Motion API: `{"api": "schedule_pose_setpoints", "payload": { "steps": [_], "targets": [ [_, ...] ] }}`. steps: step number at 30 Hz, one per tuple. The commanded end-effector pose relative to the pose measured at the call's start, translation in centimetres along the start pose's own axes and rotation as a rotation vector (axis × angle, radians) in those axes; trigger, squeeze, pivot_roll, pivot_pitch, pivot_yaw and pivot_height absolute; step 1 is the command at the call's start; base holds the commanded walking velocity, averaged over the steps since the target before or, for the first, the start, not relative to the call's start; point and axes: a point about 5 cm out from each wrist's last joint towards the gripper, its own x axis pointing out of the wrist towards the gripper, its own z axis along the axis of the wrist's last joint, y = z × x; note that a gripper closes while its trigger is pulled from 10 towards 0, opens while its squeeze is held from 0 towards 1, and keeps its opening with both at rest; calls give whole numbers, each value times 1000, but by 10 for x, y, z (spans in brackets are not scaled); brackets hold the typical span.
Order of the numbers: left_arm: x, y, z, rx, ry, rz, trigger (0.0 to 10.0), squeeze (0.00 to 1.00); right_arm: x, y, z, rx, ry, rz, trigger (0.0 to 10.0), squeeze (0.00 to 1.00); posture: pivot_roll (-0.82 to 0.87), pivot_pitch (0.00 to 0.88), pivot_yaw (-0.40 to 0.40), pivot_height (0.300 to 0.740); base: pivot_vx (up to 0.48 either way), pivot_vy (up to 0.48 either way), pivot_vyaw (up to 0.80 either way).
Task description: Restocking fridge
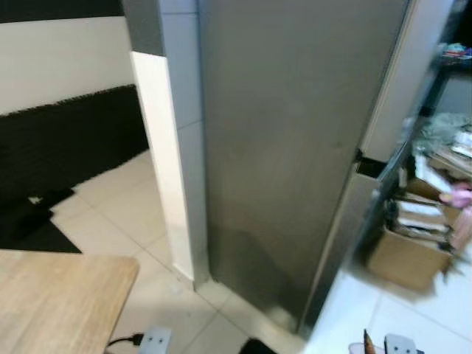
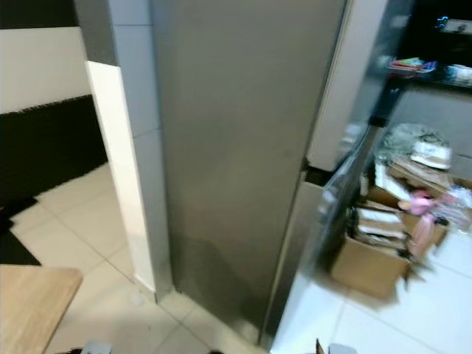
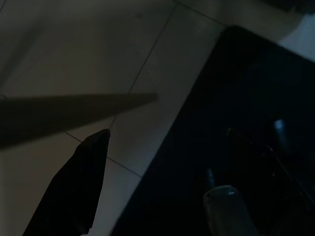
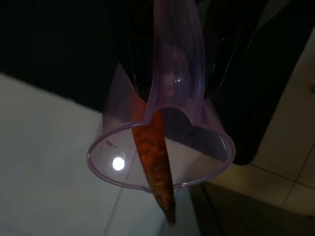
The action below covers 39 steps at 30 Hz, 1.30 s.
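The tall steel fridge [image 1: 295, 147] stands right in front of me, showing its side wall; its door edge [image 1: 383, 118] is at the right. My right gripper [image 4: 177, 64] hangs low and is shut on a clear purple cup [image 4: 162, 147] with a carrot [image 4: 155, 167] standing in it. The carrot's tip [image 1: 366, 343] and the cup's rim peek in at the bottom of the left eye view. My left arm hangs idle over the floor tiles, and a black finger [image 3: 83, 182] of it shows in the dark.
A white tiled pillar [image 1: 166, 162] flanks the fridge on the left. A light wooden table [image 1: 59, 295] is at the lower left, with a black rug [image 1: 66, 140] beyond it. A cardboard box [image 1: 405, 254] of papers sits on the floor to the right.
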Motion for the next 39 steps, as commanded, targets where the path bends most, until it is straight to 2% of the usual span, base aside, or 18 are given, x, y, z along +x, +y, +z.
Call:
{"api": "schedule_pose_setpoints", "payload": {
  "steps": [1, 12, 24, 39],
  "targets": [
    [1, -4, 0, -4, 6, -6, 10000, 0, -1, -3, -2, 7, 13, -12, 10000, 0, -1, 77, 16, 740, 0, 0, -800],
    [1, -6, 0, -14, 1, -3, 10000, 0, 0, -6, 1, 0, 11, -12, 10000, 0, -2, 78, 11, 740, 0, 0, -800],
    [2, -6, 6, -62, -23, 9, 10000, 0, 1, -5, 5, -1, -16, -6, 10000, 0, -6, 77, 10, 740, 0, 0, 0],
    [2, -5, 4, -73, -21, 15, 10000, 0, 1, -4, 6, -9, -23, -1, 10000, 0, -7, 78, 8, 740, 0, -290, 0]
  ]
}}
